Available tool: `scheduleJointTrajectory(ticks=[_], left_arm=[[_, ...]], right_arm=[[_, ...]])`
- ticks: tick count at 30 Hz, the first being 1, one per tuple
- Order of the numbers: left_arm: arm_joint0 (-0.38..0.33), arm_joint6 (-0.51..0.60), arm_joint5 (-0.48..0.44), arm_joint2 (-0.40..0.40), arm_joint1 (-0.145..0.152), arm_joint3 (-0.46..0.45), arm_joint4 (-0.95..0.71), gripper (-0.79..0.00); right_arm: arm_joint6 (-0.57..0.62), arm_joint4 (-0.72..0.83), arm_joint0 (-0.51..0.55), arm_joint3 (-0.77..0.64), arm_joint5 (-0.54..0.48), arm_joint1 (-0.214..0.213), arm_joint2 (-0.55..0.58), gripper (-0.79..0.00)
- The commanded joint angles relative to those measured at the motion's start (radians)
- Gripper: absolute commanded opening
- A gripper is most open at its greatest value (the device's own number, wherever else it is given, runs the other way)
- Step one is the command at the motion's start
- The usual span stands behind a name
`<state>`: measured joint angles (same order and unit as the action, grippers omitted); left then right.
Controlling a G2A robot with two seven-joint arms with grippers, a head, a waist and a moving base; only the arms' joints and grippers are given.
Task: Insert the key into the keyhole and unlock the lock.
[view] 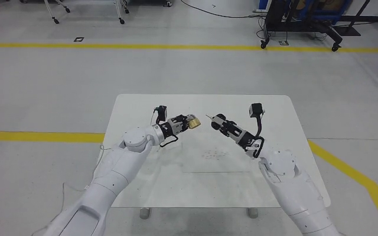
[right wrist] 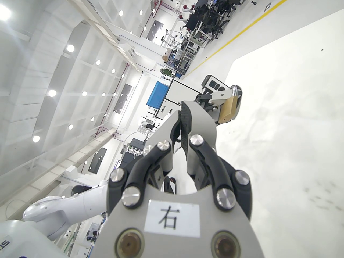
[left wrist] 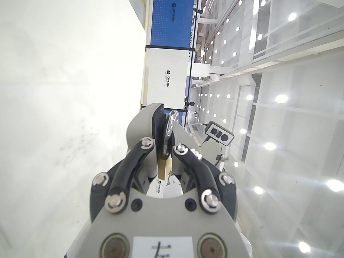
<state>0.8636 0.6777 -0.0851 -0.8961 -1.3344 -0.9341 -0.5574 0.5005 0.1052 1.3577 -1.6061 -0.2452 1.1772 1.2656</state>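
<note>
Alignment step, judging by the layout: key not yet in. Left gripper (view: 190, 122) is above the table (view: 147, 106), its fingers (left wrist: 142, 127) shut tight on the lock (view: 194, 122). The left wrist view has the shackle toward the fingertips and the brass body nearer the palm. Right gripper (view: 217, 121) is just beside it, fingers narrow on the key (view: 209, 116). The thin blade points at the lock but stops short, with a small gap between. Keyhole cannot be made out.

To do it well:
- Line the blade up with the keyhole axis before any advance. A skewed entry would likely jam or push the lock round in its grip.
- Hold the left arm rigid and let the right one do the travel, slowly.
- Seat the blade fully, then twist about its own axis.
</note>
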Motion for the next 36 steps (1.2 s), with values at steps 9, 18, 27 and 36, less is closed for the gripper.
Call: scheduleJointTrajectory(ticks=[9, 18, 27, 36], left_arm=[[0.063, -0.196, -0.103, 0.01, -0.03, -0.06, -0.023, -0.785], [0.033, -0.21, -0.143, 0.019, -0.053, -0.001, -0.008, -0.785], [0.037, -0.228, -0.148, 0.004, -0.058, 0.004, 0.04, -0.785], [0.035, -0.219, -0.152, -0.001, -0.068, 0.008, 0.056, -0.785]], right_arm=[[-0.271, -0.061, 0.02, 0.066, 0.03, 0.039, -0.145, -0.785], [-0.365, -0.068, 0.022, 0.076, 0.046, 0.054, -0.157, -0.785], [-0.32, -0.042, 0.011, 0.091, 0.056, 0.063, -0.172, -0.785], [-0.365, -0.067, 0.005, 0.097, 0.102, 0.072, -0.18, -0.785]])
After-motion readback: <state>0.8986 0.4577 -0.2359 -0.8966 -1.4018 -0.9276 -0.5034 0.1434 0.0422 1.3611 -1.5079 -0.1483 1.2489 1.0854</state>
